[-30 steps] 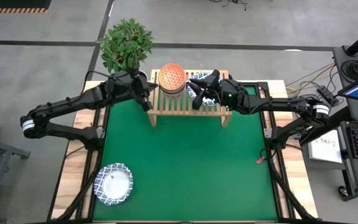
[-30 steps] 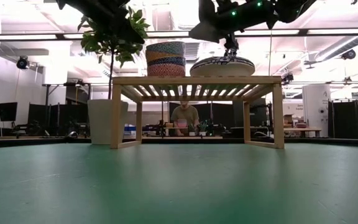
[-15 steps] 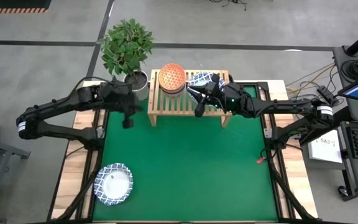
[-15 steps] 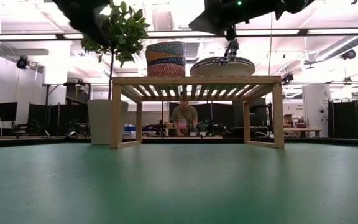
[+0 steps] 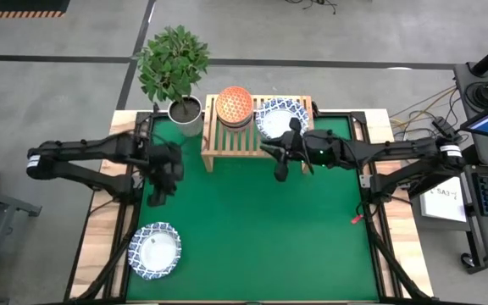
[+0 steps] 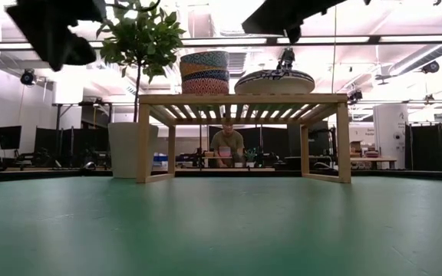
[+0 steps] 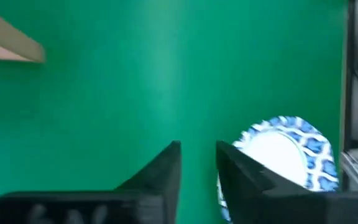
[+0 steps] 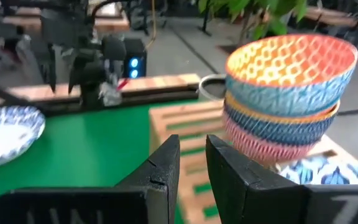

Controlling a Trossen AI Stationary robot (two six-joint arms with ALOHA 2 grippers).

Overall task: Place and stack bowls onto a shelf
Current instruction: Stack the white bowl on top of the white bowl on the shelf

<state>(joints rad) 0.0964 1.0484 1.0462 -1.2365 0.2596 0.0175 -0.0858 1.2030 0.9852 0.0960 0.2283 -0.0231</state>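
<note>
The light-wood shelf (image 5: 246,146) stands at the far edge of the green mat. On its left half sits a stack of small bowls (image 5: 235,106), an orange-red dotted one on top. On its right half rest wide white bowls with blue rims (image 5: 280,117). Another wide bowl (image 5: 154,251) lies on its base at the near left. My left gripper (image 5: 158,193) hangs over the mat's left side, pointing down. It is open by a narrow gap (image 7: 197,158), and the near-left bowl (image 7: 284,152) shows beyond it. My right gripper (image 5: 280,172) is in front of the shelf, level and narrowly open (image 8: 192,152), facing the stack (image 8: 288,93).
A plant in a white pot (image 5: 189,110) stands at the far left, beside the shelf. A small red thing (image 5: 356,218) lies at the mat's right edge. Bare green mat (image 5: 261,237) stretches from the shelf to the near edge. A person (image 6: 227,144) sits in the room behind.
My left gripper has left the shelf's left end, gone toward the near and left edges, and tipped from level to pointing down. My right gripper has drawn back from the wide bowls toward the near edge. The bowls stay on the shelf.
</note>
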